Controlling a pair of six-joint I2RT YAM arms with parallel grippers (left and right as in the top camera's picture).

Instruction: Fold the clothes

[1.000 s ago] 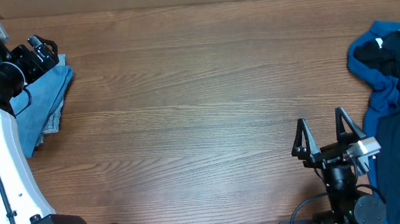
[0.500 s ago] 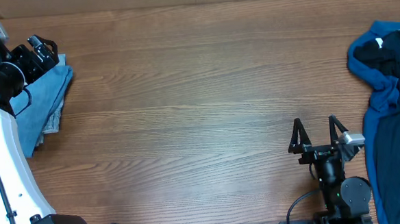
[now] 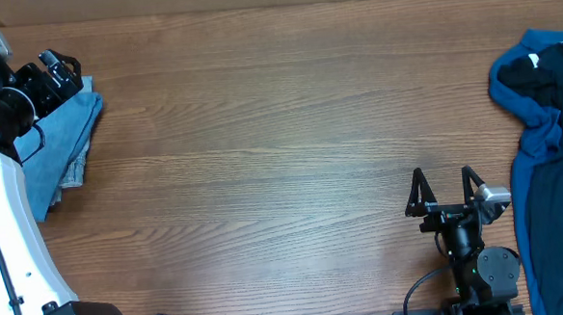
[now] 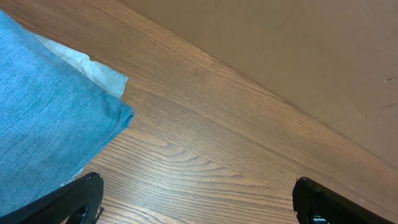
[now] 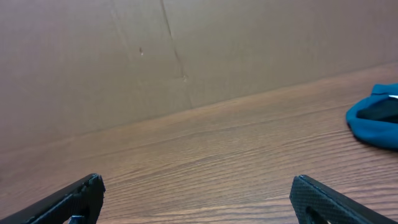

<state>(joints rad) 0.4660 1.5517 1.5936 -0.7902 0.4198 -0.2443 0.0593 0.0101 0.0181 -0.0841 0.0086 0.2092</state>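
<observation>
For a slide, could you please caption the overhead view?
Open left gripper by pale denim; open right gripper beside a deep-blue top; wooden table.

tabletop (image 3: 261,130): mid-brown, streaked wood grain
jeans (image 3: 63,140): pale washed blue, lighter underside
top (image 3: 531,135): bright blue, navy lower part
right gripper (image 3: 444,175): black
left arm (image 3: 5,230): white

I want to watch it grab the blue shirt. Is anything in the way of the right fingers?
No, nothing visible. Only bare table lies between the right fingers, which are wide open, and the blue top heaped at the table's right edge.
</observation>
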